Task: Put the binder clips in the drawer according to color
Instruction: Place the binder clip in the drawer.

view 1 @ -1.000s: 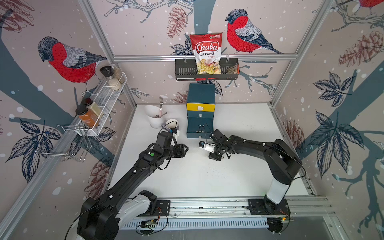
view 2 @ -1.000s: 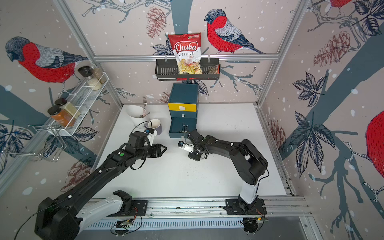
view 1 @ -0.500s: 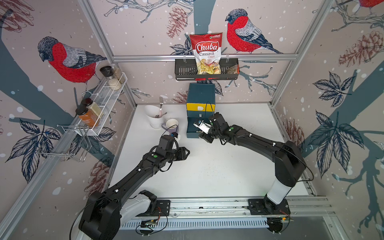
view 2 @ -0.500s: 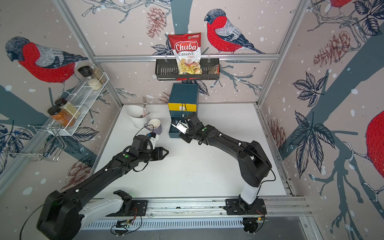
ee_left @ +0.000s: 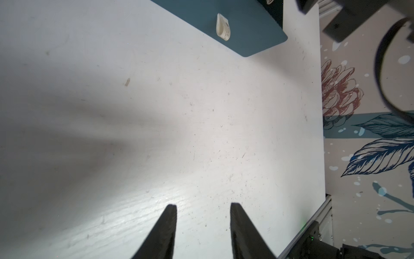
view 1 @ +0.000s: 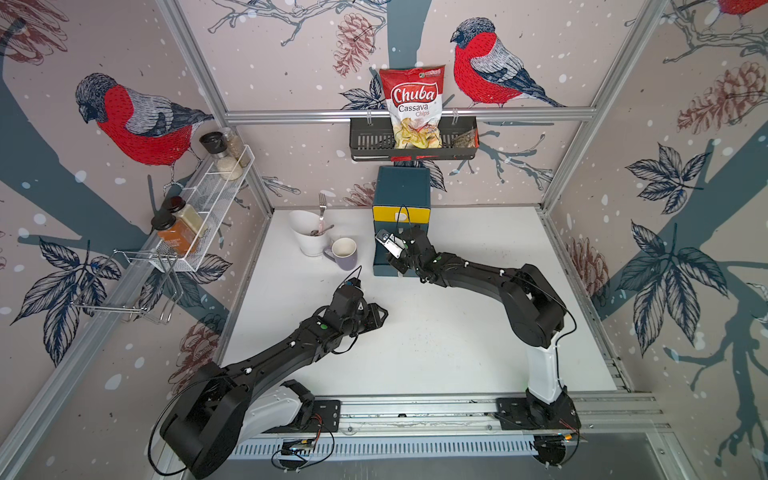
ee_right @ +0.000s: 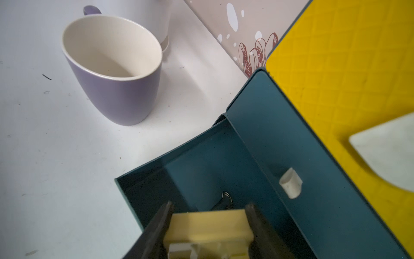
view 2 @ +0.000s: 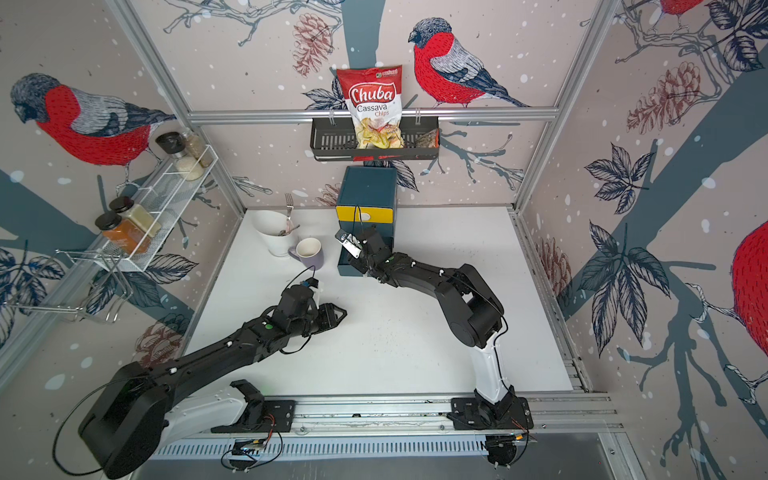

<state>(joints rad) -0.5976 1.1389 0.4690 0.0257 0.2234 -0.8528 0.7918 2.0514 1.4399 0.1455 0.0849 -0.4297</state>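
**Yellow clip (ee_right: pixel 208 226) above open drawer (ee_right: pixel 201 170)**

Pinched in the right gripper (ee_right: pixel 209 205), just over the pulled-out lowest level of the teal chest (view 1: pixel 401 187). Blurred wire loop beneath, maybe another clip's. Left gripper (ee_left: pixel 202 207) narrowly parted, holding nothing, over the table (ee_left: pixel 201 112), well apart.

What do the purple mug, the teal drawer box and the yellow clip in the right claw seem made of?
The purple mug: likely glazed ceramic, smooth sheen, cream inside. The teal drawer box: probably moulded plastic, thin matte walls, rounded corners. The yellow clip: matte pale body, painted metal or plastic, unclear which.
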